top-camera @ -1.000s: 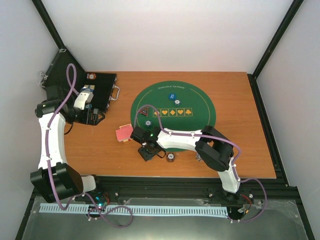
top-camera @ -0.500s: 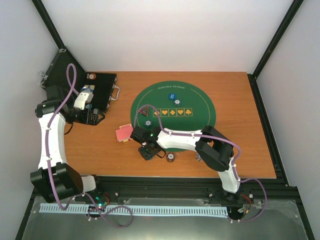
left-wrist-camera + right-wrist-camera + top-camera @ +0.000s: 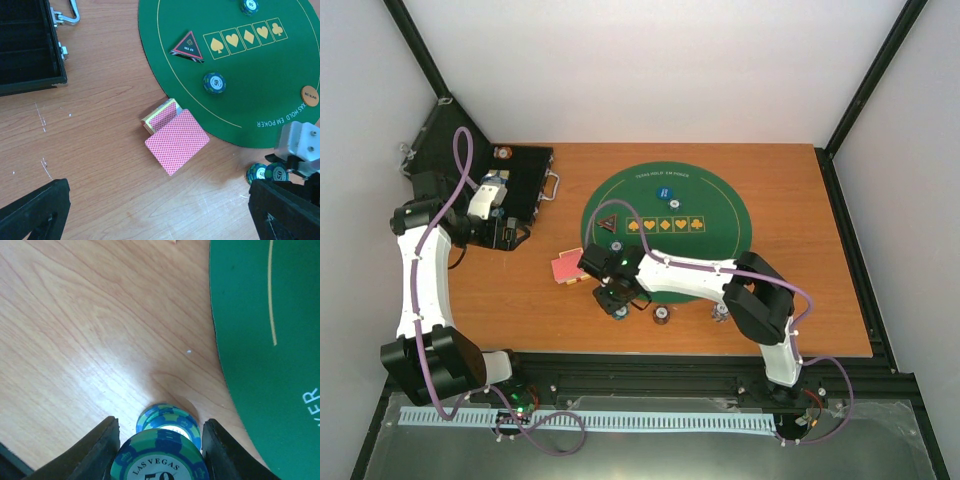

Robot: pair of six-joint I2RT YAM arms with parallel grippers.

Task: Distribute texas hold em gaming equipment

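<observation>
Since a second ago the right arm (image 3: 690,278) has been raised a little and the triangular marker (image 3: 609,222) uncovered; the right gripper (image 3: 617,300) is held low beside the green mat (image 3: 725,205). From the left wrist, the left gripper (image 3: 159,200) is seen spread wide and empty, cards (image 3: 177,140) beyond. From the right wrist, a green chip (image 3: 160,462) is pinched; the blue chip (image 3: 167,420) just behind could be knocked if it is set down here.

Right hand (image 3: 160,439) is over the table (image 3: 75,330), its fingers closed on either side of a green chip (image 3: 159,464) marked LAS VEGAS, with the rim meeting both. Just beyond, a blue chip (image 3: 167,418) lies flat on the wood, partly hidden by the green one. It's near the mat (image 3: 280,315), whose curved edge and yellow line fill the right side.
</observation>
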